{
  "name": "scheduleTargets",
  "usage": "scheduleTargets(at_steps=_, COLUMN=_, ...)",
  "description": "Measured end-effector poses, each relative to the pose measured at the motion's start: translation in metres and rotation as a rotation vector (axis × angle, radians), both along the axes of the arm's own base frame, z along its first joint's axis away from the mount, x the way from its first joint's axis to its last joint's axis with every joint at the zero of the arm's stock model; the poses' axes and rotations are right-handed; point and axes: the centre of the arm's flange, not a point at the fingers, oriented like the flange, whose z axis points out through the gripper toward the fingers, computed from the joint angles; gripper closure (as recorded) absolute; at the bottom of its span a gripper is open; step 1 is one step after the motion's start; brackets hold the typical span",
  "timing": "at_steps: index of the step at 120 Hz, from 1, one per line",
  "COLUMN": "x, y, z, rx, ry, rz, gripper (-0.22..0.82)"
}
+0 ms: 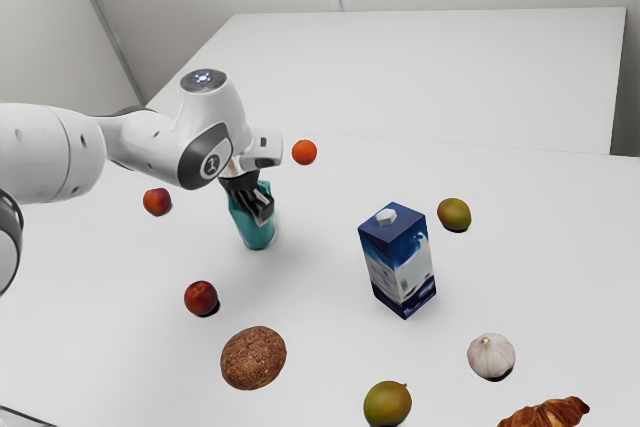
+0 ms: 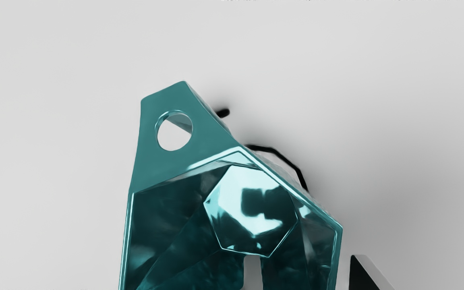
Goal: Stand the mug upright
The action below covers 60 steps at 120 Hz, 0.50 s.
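The teal mug (image 1: 257,233) stands about upright on the table, its base down, below the hand in the exterior view. Over its upper part is the black gripper (image 1: 262,209), hiding some of the rim. In the wrist view I look down into the mug (image 2: 151,163), with its inner bottom showing and a holed tab on one side. The gripper (image 2: 306,274) is open astride the mug's wall: one finger (image 2: 252,274) reaches inside, the other (image 2: 363,276) is outside, and a gap separates the inner finger from the wall.
A blue and white carton (image 1: 398,265) stands to the exterior view's right of the mug. Around lie an orange (image 1: 304,152), two reddish fruits (image 1: 157,201) (image 1: 201,298), a brown bread roll (image 1: 253,358), green fruits (image 1: 454,214) (image 1: 387,403), garlic (image 1: 491,356) and a croissant (image 1: 546,415).
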Motion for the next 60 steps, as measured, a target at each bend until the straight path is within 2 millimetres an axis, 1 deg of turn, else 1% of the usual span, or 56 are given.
scheduleTargets(at_steps=17, x=0.000, y=0.000, z=0.007, rx=-0.007, ry=-0.014, rz=0.015, gripper=0.27)
scheduleTargets(at_steps=29, x=-0.002, y=0.000, z=0.028, rx=-0.023, ry=-0.049, rz=0.024, gripper=0.17)
scheduleTargets(at_steps=37, x=-0.003, y=-0.001, z=0.046, rx=-0.038, ry=-0.078, rz=0.027, gripper=0.13)
scheduleTargets(at_steps=44, x=0.001, y=-0.003, z=0.069, rx=-0.049, ry=-0.108, rz=0.031, gripper=0.10)
scheduleTargets(at_steps=53, x=0.011, y=-0.004, z=0.102, rx=-0.055, ry=-0.139, rz=0.038, gripper=0.07)
scheduleTargets(at_steps=60, x=0.026, y=-0.005, z=0.134, rx=-0.069, ry=-0.147, rz=0.063, gripper=0.05)
